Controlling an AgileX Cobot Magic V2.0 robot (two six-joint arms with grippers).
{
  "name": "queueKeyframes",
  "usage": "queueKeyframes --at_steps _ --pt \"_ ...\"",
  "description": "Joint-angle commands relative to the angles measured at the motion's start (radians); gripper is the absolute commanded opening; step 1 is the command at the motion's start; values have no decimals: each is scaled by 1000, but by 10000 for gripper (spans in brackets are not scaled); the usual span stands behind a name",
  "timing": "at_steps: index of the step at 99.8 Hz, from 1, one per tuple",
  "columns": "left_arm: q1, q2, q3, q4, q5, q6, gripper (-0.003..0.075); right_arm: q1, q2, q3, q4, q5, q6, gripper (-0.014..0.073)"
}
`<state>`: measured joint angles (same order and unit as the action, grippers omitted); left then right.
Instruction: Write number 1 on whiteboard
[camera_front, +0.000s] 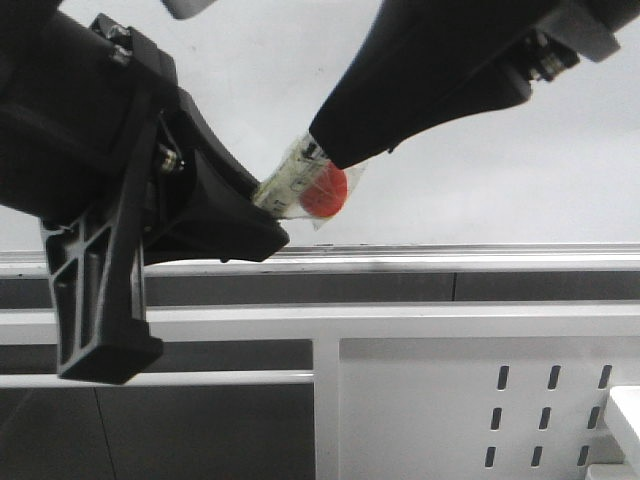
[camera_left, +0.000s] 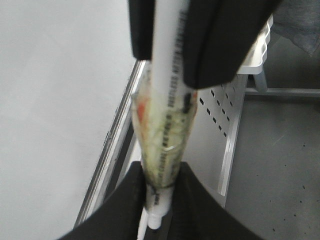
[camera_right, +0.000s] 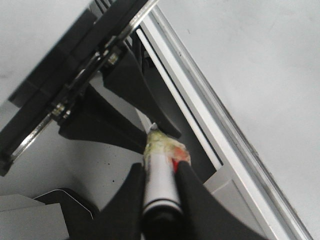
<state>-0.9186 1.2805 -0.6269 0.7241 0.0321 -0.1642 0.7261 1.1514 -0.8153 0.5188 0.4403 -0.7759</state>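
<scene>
A white marker (camera_front: 290, 182) wrapped in yellowish tape, with a red patch (camera_front: 325, 192), is held between both grippers in front of the whiteboard (camera_front: 470, 200). My left gripper (camera_front: 262, 215) is shut on its lower end, which shows in the left wrist view (camera_left: 161, 195). My right gripper (camera_front: 335, 152) is shut on its upper end; in the right wrist view the fingers (camera_right: 192, 192) clamp the marker (camera_right: 161, 170). The whiteboard is pale and glossy, with a silver tray edge (camera_front: 450, 255). No number 1 stroke shows on the visible board.
A white perforated metal panel (camera_front: 500, 410) stands below the tray edge at the right, also in the left wrist view (camera_left: 220, 112). A white horizontal rail (camera_front: 400, 320) runs under the board. A grey floor (camera_left: 280, 170) lies beyond.
</scene>
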Motion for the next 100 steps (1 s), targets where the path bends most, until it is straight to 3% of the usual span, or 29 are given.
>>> queueKeyframes --at_steps 1,8,15,54,61,70,80,85,100 --pt "-7 -30 -32 -10 -60 -5 181 2 -15 -35 32 -63 -9 -76" --pt "-7 -42 -32 -41 -86 -10 322 2 -15 -35 54 -75 -9 -76" --pt "-3 -62 -32 -106 -93 -10 404 2 -22 -35 59 -101 -7 -76" --pt "-3 -244 29 -315 -26 -10 403 2 -95 57 97 -136 -5 -75" --pt "-3 -274 57 -369 22 -10 377 2 -110 71 108 -131 -5 -75" --pt "-3 -323 99 -406 28 -10 289 2 -133 98 108 -151 -5 -75" --pt "-3 -387 133 -415 28 -10 106 2 -166 141 113 -206 4 -75" --pt "-3 -422 145 -416 25 -10 -24 2 -186 167 113 -238 22 -75" --pt "36 -525 188 -477 -23 -35 -20 2 -268 272 142 -395 42 -75"
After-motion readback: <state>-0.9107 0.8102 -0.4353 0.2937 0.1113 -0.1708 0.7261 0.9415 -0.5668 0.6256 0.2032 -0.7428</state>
